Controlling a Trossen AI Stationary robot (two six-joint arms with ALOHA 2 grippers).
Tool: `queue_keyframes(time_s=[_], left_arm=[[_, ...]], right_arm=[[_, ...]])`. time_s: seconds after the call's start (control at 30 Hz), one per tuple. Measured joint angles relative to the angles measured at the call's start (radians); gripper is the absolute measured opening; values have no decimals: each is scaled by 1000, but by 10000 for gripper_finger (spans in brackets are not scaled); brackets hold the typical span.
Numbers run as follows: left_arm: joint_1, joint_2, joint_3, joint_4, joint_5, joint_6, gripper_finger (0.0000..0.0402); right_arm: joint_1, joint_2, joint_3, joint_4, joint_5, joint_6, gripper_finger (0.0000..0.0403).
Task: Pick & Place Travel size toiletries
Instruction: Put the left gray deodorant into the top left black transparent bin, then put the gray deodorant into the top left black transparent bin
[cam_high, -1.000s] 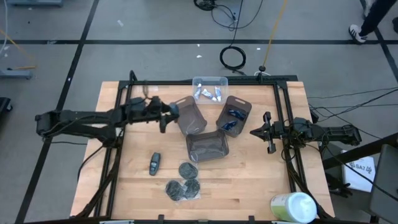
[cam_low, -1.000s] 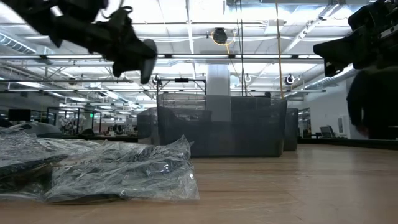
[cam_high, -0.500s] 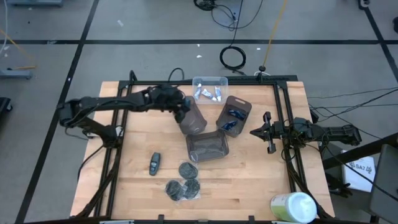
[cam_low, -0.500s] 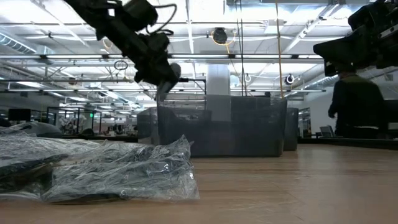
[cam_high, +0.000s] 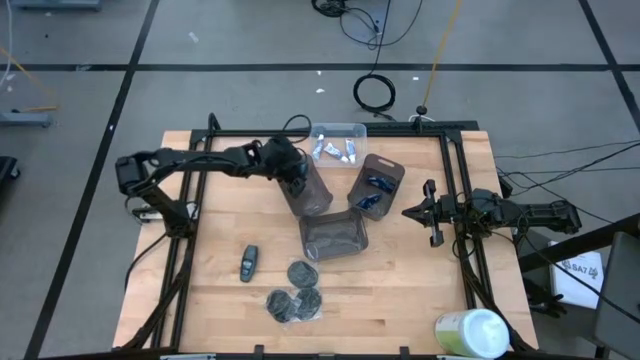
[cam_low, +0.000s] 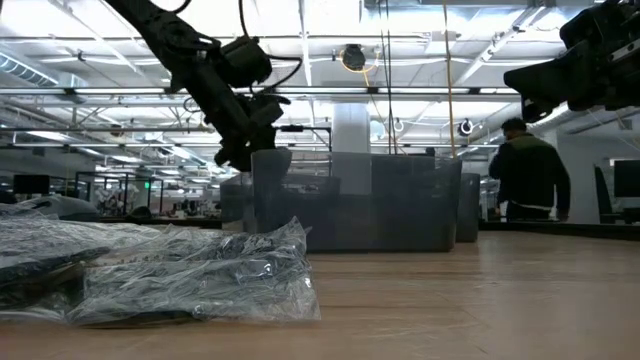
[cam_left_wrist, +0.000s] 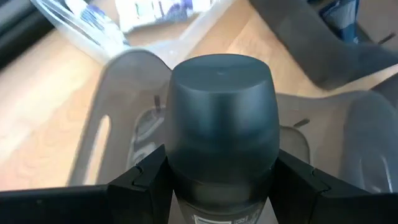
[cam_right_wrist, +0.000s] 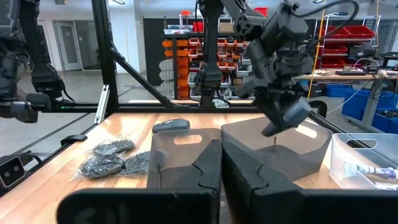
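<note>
My left gripper (cam_high: 291, 172) is shut on a grey-blue oval stick (cam_left_wrist: 222, 118) and hangs slanting down over the far-left smoky-grey tray (cam_high: 308, 188). The right wrist view shows the stick (cam_right_wrist: 287, 117) just above that tray's rim. A second stick (cam_high: 249, 262) lies flat on the table. Bagged dark discs (cam_high: 295, 297) lie near the front. White tubes sit in the clear tray (cam_high: 338, 142), and dark-blue bottles in another grey tray (cam_high: 375, 186). My right gripper (cam_high: 432, 213) waits shut at the table's right side. My left gripper pinches the stick's body (cam_left_wrist: 186, 186) behind its cap between the two fingers (cam_left_wrist: 140, 180), one on each narrow side. The fingers slant down from the table's left, along the stick. The stick is lifted clear, its cap end (cam_left_wrist: 222, 81) pointing down toward the tray.
A third, empty-looking grey tray (cam_high: 335, 238) stands in front of the other two. A big pale-green-and-white container (cam_high: 471, 333) lies at the near right corner. Black frame rails (cam_high: 455, 200) run along both table sides. A person (cam_low: 527, 172) stands far behind the table.
My left gripper has carried the stick toward the table's right and far side, sunk lower and tipped its nose downward, arriving over the far-left grey tray. Its hold on the stick has stayed the same. A person has walked across the room behind.
</note>
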Motion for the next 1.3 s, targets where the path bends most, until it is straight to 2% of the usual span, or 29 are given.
queue_keyframes(time_s=[0.13,0.37,0.6,0.87,1.3], left_arm=[[0,36,0,-4,0,-15,206],[0,80,0,9,24,-22,196],[0,87,0,8,24,-24,221],[0,87,0,8,24,-34,217],[0,86,0,6,25,-60,294]], right_arm=[[0,0,0,0,0,0,4],[0,0,0,0,0,0,4],[0,0,0,0,0,0,4],[0,0,0,0,0,0,4],[0,0,0,0,0,0,4]])
